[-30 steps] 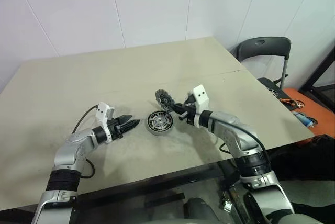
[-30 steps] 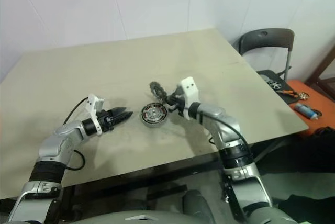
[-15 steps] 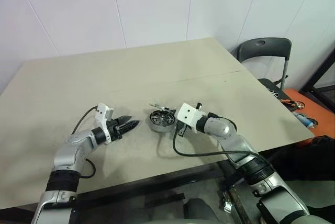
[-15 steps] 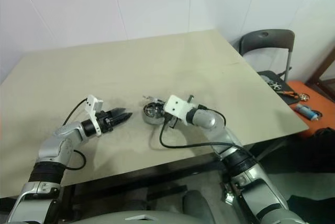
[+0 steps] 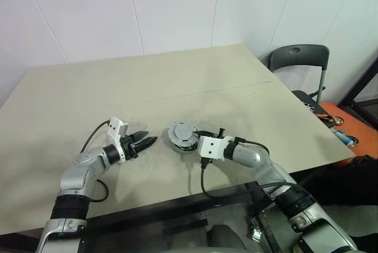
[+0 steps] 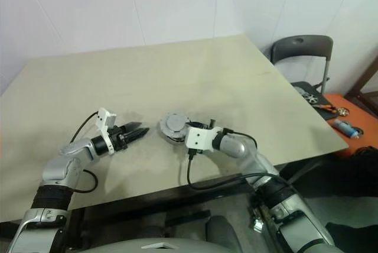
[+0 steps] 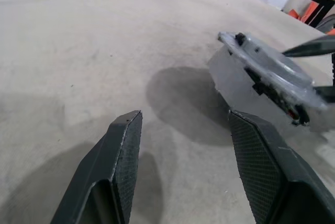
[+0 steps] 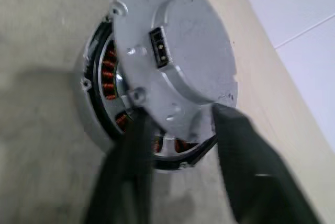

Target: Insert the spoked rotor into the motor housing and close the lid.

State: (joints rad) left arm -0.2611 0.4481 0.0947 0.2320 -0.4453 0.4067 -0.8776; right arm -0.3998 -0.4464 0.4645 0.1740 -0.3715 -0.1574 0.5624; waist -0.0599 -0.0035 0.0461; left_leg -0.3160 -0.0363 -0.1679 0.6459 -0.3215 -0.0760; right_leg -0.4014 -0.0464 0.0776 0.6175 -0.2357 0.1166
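Right tool (image 8: 178, 130) sits at the lid (image 8: 175, 51), fingers apart either side, lid tilted over the motor housing (image 8: 104, 103). Left tool (image 5: 144, 141) waits nearby, fingers spread and empty

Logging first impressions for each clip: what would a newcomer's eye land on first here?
The grey lid lies tilted over the motor housing, not seated flat, copper windings showing beneath, near the front edge of the beige table. The right gripper straddles the lid's near edge. The left gripper hangs open beside the stack, apart from it.
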